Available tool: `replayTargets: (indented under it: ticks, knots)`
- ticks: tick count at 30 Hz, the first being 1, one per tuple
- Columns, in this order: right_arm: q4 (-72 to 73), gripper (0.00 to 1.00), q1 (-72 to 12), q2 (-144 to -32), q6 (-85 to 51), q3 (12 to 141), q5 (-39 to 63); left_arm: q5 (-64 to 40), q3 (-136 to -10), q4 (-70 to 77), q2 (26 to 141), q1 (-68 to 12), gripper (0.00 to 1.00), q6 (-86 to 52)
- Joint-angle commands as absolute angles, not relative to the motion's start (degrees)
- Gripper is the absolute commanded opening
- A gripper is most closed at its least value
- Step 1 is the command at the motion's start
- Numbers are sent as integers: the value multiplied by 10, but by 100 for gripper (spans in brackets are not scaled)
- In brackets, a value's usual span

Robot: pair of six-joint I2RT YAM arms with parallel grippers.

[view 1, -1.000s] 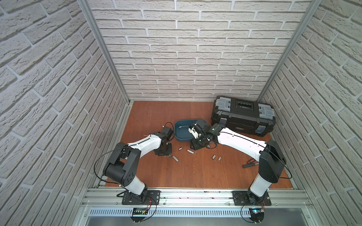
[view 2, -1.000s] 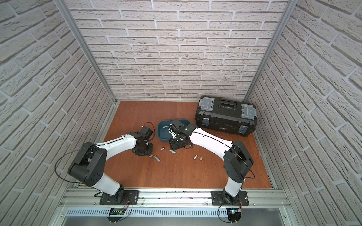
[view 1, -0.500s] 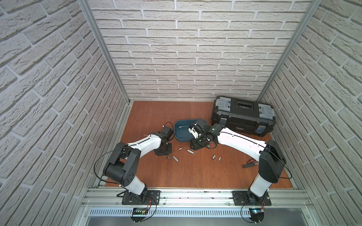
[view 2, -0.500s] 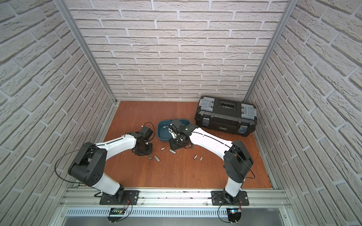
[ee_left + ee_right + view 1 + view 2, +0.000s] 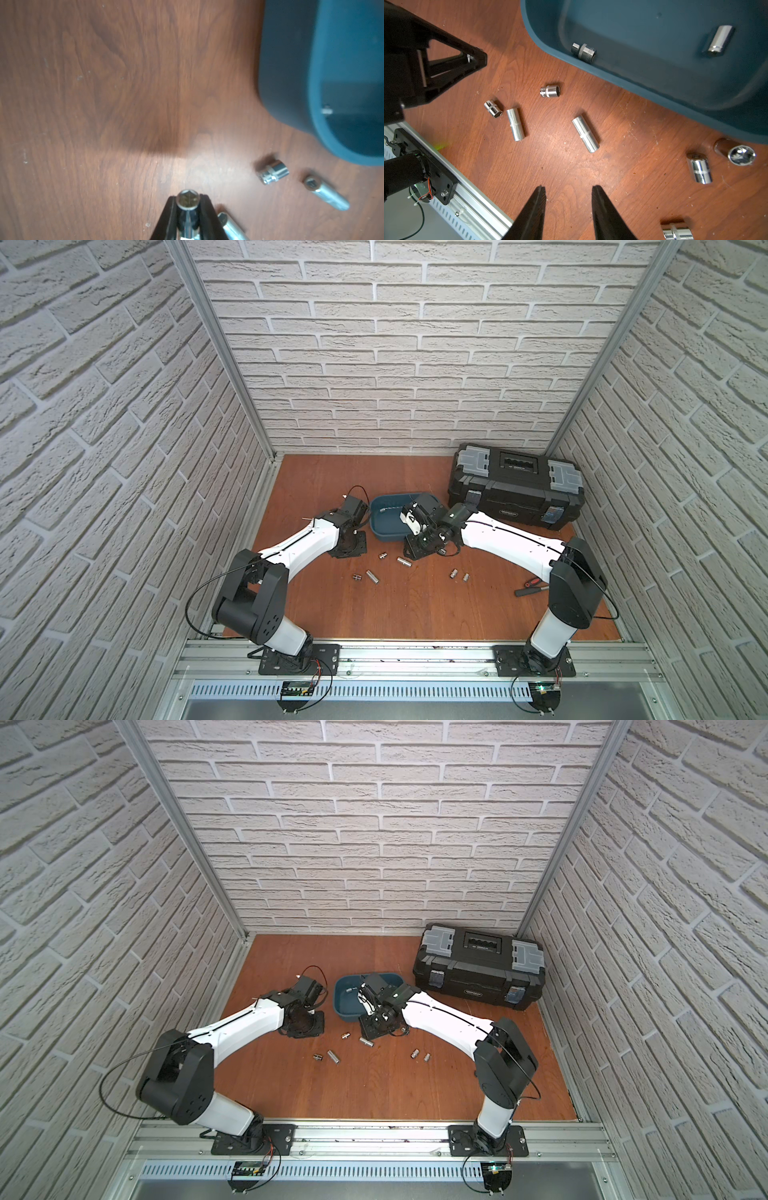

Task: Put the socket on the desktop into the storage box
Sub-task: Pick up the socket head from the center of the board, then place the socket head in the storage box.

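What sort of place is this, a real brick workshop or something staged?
Most likely a staged robot test booth, not a real workshop: brick-pattern wall panels between metal posts, two robot arms bolted to an aluminium rail, and a black toolbox with loose sockets on a wood-grain desktop.

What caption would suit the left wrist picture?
A socket pinched in the left gripper, with the desktop and storage box beyond.
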State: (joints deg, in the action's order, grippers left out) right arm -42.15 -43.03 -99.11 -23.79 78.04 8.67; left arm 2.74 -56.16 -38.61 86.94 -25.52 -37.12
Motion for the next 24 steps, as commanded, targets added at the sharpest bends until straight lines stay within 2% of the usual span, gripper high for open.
replayTargets:
  ticks: [1, 13, 24]
  knots:
    - [-406, 43, -438, -970, -247, 773, 86, 26, -582, -405, 851, -252, 14, -373]
    - [-398, 43, -438, -958, -252, 770, 96, 1, -643, -413, 857, -252, 14, -368]
    - [-399, 43, -435, -941, -258, 763, 92, -31, -742, -410, 928, -252, 14, -349]
